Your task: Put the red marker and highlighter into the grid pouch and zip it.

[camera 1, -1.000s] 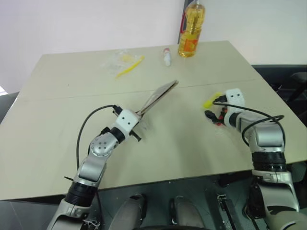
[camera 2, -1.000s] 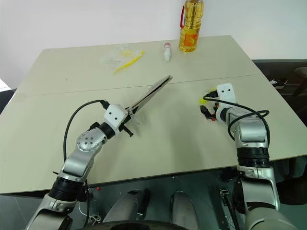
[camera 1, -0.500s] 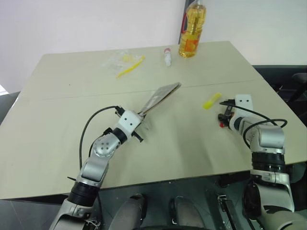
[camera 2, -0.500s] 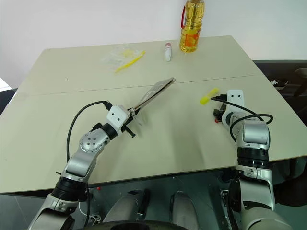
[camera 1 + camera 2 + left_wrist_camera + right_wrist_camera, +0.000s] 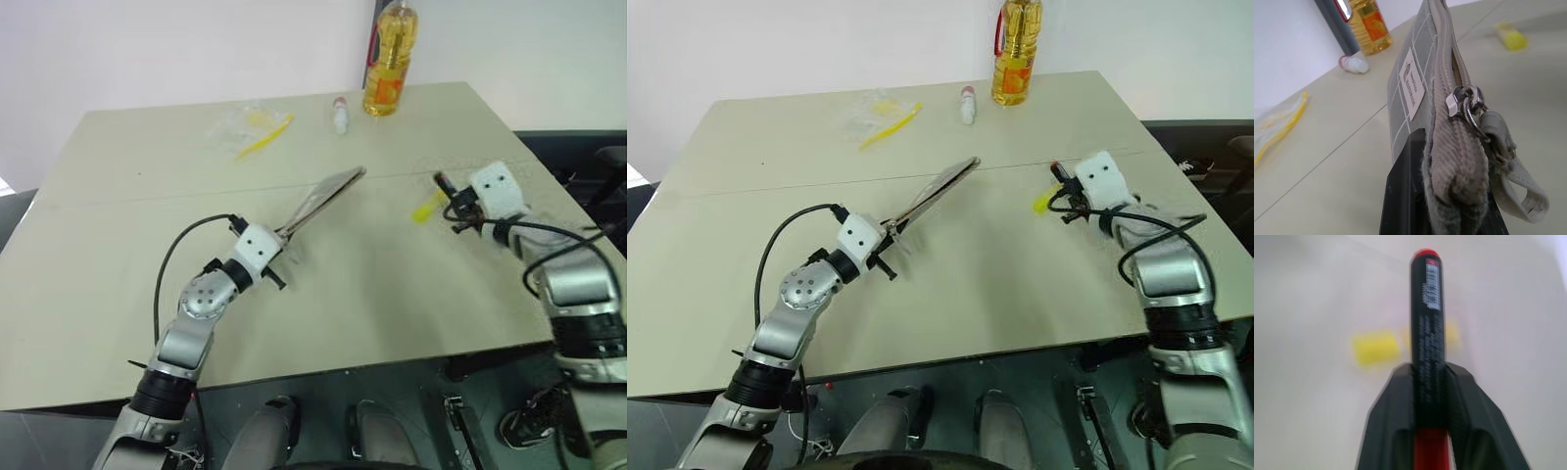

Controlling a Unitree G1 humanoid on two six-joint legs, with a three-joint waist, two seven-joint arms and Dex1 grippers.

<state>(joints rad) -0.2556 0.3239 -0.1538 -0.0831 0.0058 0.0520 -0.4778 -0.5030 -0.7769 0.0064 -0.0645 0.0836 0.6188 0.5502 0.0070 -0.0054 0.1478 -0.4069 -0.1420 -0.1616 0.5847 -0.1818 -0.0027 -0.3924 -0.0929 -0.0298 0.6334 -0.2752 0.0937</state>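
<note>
Head view: the right end effector [image 5: 1065,199], at right of frame, has lifted the red marker [image 5: 1058,176] off the tabletop [image 5: 1019,284]; the yellow highlighter [image 5: 1046,202] lies beneath it.

Left wrist view: the left end effector [image 5: 1440,196] stays clamped on the woven grid pouch [image 5: 1415,88], mid-frame.

Right wrist view: glossy marker pinched between fingers [image 5: 1396,426].

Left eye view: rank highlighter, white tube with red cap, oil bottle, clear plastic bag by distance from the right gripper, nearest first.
Measured from the right gripper, which is shut on the red marker:
1. Highlighter: on the table just left of the jaws.
2. White tube with red cap: far side of the table, near the middle.
3. Oil bottle: far edge; too close to call with the tube.
4. Clear plastic bag: far left.
</note>
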